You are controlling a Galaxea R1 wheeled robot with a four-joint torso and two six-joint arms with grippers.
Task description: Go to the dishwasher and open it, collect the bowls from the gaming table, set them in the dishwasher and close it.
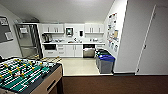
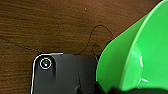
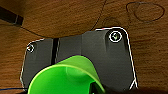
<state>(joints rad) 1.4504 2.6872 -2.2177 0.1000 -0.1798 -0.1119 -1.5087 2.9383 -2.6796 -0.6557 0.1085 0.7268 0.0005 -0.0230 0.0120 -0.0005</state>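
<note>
Right — stock-take from my console, robot parked on dark carpet facing the kitchenette.

Item 1, dishwasher (image 1: 88, 50): straight ahead and a little right of centre in the head view, under the counter between the white cabinets (image 1: 74, 50) and the bins. Dark opening above, silver-grey panel below — door looks dropped open, tho the view is soft and I wouldn't swear to it. Contents: can't make out any.

Item 2, wide green bowl (image 2: 140, 55): at the left wrist cam, big and close, wood-grain floor (image 2: 50, 22) behind it. Tipped on its side from this angle, nothing in it that I can see. I take it as carried by the left arm; whether the fingers are clamped on it I cannot tell.

Item 3, smaller green bowl (image 3: 65, 77): at the right wrist cam, mouth toward the lens, inside bare. Same story — prob. carried, finger state I cannot tell.

Item 4, foosball table (image 1: 25, 75): near left, not the target.

Item 5, blue-lidded bins (image 1: 106, 62): right of the tiled lane, just short of the dishwasher.

Key relation: target lies dead ahead across carpet then tile, well apart from both arms; being right of centre, it favours the right arm slightly.
</note>
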